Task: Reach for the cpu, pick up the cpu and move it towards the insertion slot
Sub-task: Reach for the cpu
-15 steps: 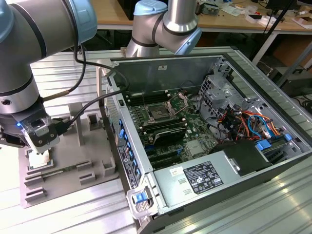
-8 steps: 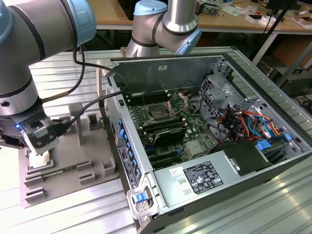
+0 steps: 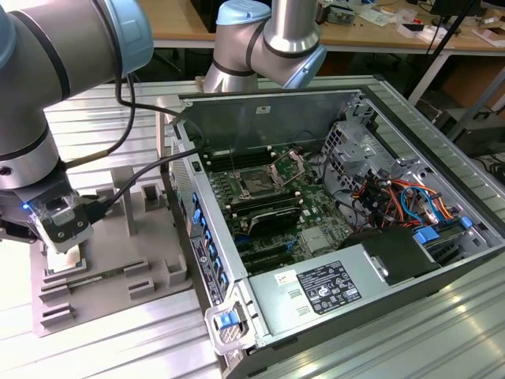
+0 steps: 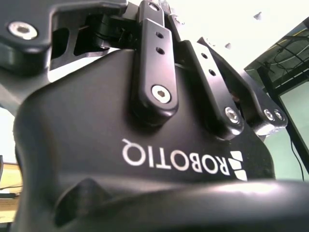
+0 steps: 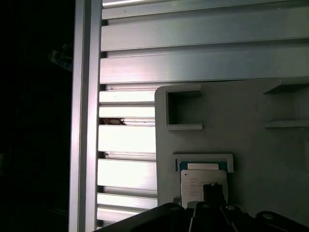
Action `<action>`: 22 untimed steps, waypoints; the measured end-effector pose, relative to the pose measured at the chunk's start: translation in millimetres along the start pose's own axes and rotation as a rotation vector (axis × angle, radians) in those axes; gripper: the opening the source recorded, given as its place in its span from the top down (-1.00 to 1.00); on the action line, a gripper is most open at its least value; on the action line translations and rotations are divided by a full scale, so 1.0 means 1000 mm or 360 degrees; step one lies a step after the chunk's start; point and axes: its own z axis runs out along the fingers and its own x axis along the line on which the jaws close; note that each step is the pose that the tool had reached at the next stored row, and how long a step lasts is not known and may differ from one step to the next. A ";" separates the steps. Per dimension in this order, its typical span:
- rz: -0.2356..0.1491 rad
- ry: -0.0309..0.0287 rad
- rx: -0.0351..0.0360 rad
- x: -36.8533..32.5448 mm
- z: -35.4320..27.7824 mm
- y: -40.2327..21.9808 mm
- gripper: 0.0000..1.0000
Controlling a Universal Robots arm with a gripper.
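So the arm's over at 9 o'clock in the exterior view, bent down with the gripper [image 3: 63,253] right over the grey tray [image 3: 150,237] on the slatted aluminium table [image 3: 95,110]. The gripper is nearest the tray's 8 o'clock corner.

The cpu [image 5: 195,181] shows up nicely in the first wrist view. It's a small flat squarish chip with a pale silver-white metal top, softly rounded corners and some faint print I can't make out. It's lying flat in one of the tray's shallow rectangular recesses, with a thin teal edge peeking out along one side against the recess wall. A dark bit of the gripper overlaps the chip's top. I honestly can't tell if it's touching, but the claw is closed.

The insertion slot [image 3: 256,183] is well apart from all that, off toward 2 o'clock from the tray, inside the opened computer case [image 3: 465,237]. It's a dark square with a silver frame on green board, and its steel bracket [image 3: 288,162] is flipped up. The long black memory slots [image 3: 268,213] run just beside it at 5 o'clock, and the grey power-supply box [image 3: 316,288] sits further out the same way.
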 end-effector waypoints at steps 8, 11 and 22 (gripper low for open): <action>-0.0001 0.00001 0.0000 0.0010 0.0008 -0.0001 0.79; -0.0001 0.00001 0.0000 0.0010 0.0009 -0.0001 0.79; -0.0001 0.00000 0.0000 0.0010 0.0012 -0.0001 0.53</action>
